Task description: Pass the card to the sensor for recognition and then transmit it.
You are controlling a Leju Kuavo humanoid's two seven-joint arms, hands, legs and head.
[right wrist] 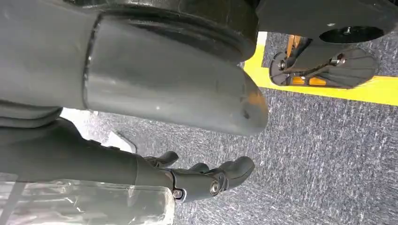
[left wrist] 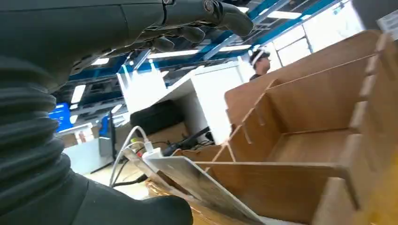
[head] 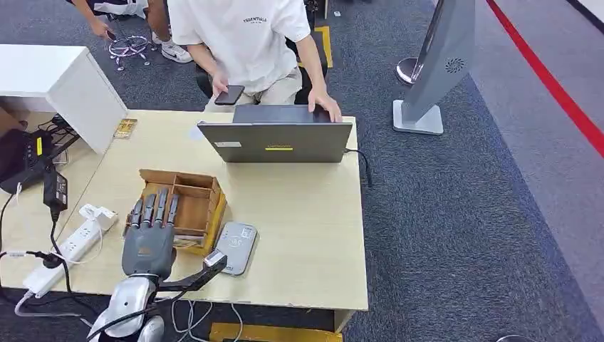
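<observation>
A wooden compartment box [head: 191, 201] stands on the light table [head: 299, 235]. My left hand [head: 149, 235] hovers over the box's near-left corner with its fingers stretched out and apart, holding nothing. In the left wrist view a pale card [left wrist: 197, 183] leans inside the near compartment of the box [left wrist: 309, 140], just beyond my thumb [left wrist: 141, 211] and below my fingers [left wrist: 202, 11]. The grey-white card sensor [head: 236, 247] lies flat on the table just right of the box. My right hand [right wrist: 206, 178] hangs over the blue carpet, fingers loosely bent, with nothing in it.
An open laptop [head: 278, 141] stands at the table's far edge, and a person in a white shirt [head: 242, 35] sits behind it holding a phone. A white power strip [head: 71, 249] with cables lies at the left. A white cabinet [head: 64, 78] stands at the far left.
</observation>
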